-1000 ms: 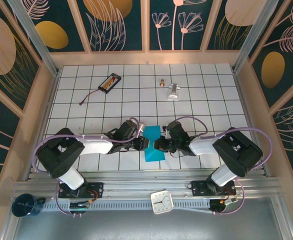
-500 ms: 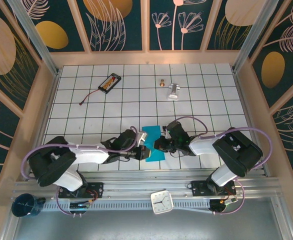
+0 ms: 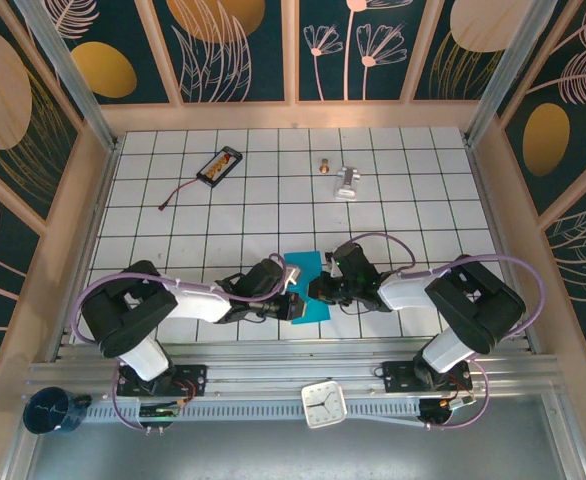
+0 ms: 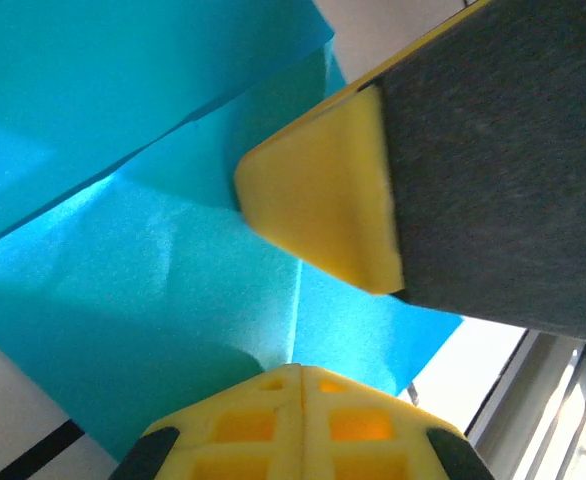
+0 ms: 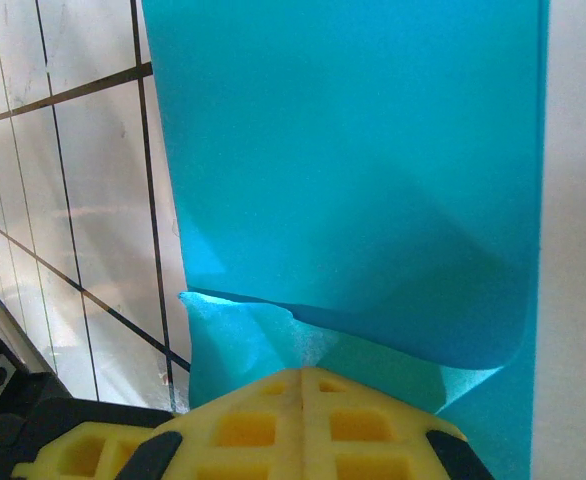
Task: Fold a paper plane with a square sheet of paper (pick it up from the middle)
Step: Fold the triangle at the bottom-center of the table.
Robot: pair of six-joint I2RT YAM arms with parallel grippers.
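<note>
The teal sheet of paper (image 3: 309, 266) lies partly folded on the white grid near the table's front edge, between my two grippers. My left gripper (image 3: 294, 303) reaches in from the left. In the left wrist view its yellow fingertips (image 4: 301, 370) are shut, and a crease in the paper (image 4: 153, 290) runs straight into their seam. The other arm's yellow finger (image 4: 323, 215) hovers just beyond. My right gripper (image 3: 317, 290) comes in from the right. Its tips (image 5: 303, 372) are shut where a pale lower flap of the paper (image 5: 353, 170) peaks, under a raised upper layer.
A black battery pack (image 3: 220, 165) with its wire lies at the back left. A small silver metal piece (image 3: 348, 182) and a brass bit (image 3: 324, 165) lie at the back centre. A white clock (image 3: 324, 404) rests on the front rail, in front of the paper.
My left gripper has slid toward the near edge and right onto the sheet's left part and closed its jaws. The right gripper has stayed shut in place.
</note>
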